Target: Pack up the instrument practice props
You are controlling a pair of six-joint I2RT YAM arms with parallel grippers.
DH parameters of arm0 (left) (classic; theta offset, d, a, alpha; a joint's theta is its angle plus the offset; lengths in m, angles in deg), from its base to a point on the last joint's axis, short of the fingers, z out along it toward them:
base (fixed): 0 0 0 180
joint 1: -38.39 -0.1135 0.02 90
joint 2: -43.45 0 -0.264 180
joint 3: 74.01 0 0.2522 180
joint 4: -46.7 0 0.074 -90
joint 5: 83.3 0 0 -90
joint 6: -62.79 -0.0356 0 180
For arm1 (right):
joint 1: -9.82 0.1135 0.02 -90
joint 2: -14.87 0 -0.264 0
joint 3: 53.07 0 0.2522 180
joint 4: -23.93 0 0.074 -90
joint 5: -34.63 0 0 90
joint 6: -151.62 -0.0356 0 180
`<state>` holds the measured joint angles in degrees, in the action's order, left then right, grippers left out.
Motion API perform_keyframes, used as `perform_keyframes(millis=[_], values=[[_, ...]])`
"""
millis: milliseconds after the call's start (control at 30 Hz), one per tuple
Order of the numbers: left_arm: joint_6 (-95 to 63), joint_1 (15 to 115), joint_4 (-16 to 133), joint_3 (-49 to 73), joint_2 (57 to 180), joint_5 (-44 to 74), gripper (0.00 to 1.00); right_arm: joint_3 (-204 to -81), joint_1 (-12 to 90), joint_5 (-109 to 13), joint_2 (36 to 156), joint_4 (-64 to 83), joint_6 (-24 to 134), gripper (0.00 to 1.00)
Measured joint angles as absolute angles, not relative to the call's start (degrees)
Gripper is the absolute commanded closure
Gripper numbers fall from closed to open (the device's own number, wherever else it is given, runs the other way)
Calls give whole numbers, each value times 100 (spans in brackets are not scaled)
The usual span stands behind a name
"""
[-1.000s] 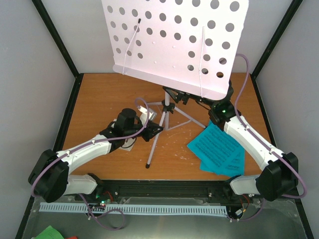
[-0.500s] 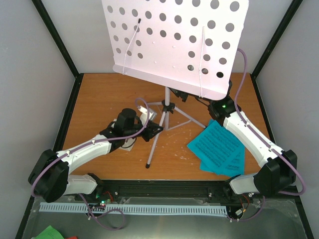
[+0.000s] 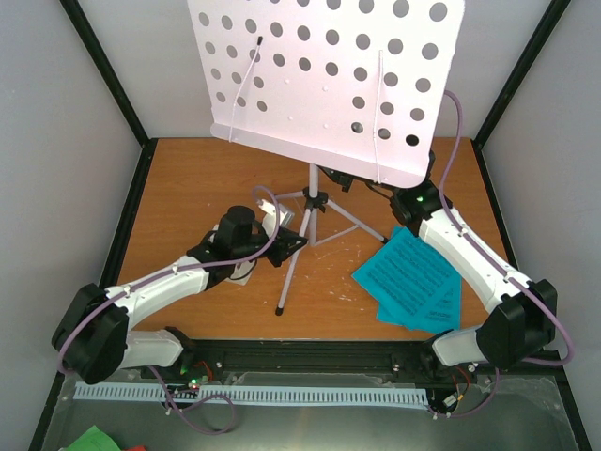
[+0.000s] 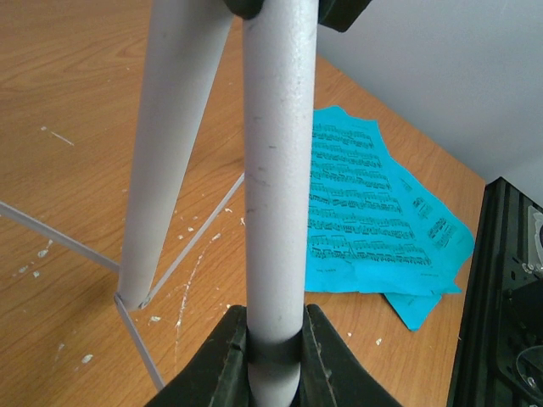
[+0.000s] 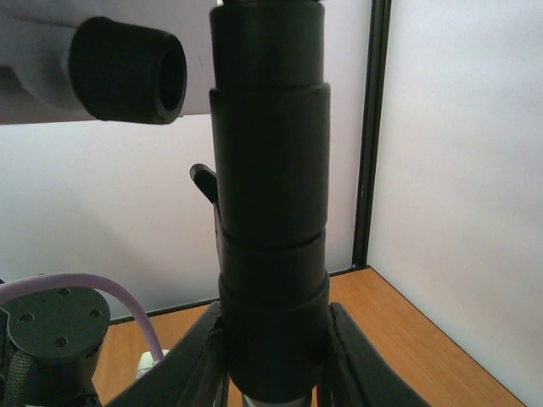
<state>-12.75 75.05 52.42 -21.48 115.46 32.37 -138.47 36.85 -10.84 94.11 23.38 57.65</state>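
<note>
**THREE LENSES, ONE STAND**

Top camera hangs above and behind the arm bases (image 3: 150, 349), looking steeply down over the whole counter (image 3: 178, 188), the music stand (image 3: 310, 141) rising close to its lens. Left wrist camera sits tight against a pale tube (image 4: 276, 170), looking along it to the cyan pages (image 4: 373, 212), which the top view shares. Right wrist camera crowds a black collar (image 5: 271, 170), facing the corner post (image 5: 371, 127).

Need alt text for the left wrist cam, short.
The left tool is clamped on a tube of the pale lilac tripod music stand, seen close up. The stand's lilac centre post slants at left; cyan sheet-music pages lie on the brown wooden table behind.
</note>
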Motion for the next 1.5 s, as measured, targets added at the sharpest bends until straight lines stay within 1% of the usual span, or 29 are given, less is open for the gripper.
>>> perform_keyframes(millis=[267, 667, 867, 1067, 1167, 1233, 1367, 1500], values=[[-1371, 7512, 5236, -2148, 11380, 3029, 100, -13860, 3851, -1237, 9475, 2366, 5776, 97], [-1874, 7545, 5142, -2129, 10731, 2758, 100, -13834, 4310, -1348, 9518, 2220, 5765, 97], [-2047, 7560, 5148, -2129, 10670, 2751, 100, -13587, 4478, -1560, 9459, 2456, 5636, 97], [-2206, 7619, 5137, -2144, 10670, 2793, 99, -13237, 4555, -1842, 9160, 2624, 5612, 97], [-2280, 7632, 5070, -2207, 10670, 2793, 92, -13078, 4559, -1919, 9011, 2646, 5621, 97], [-2315, 7637, 5004, -2277, 10670, 2795, 80, -12957, 4559, -1969, 8941, 2690, 5619, 97], [-2103, 7628, 4650, -2435, 10643, 2701, 64, -12809, 4568, -1989, 8867, 2825, 5612, 97], [-1811, 7599, 4252, -2640, 10370, 2587, 49, -12695, 4666, -1895, 8786, 2908, 5671, 97]])
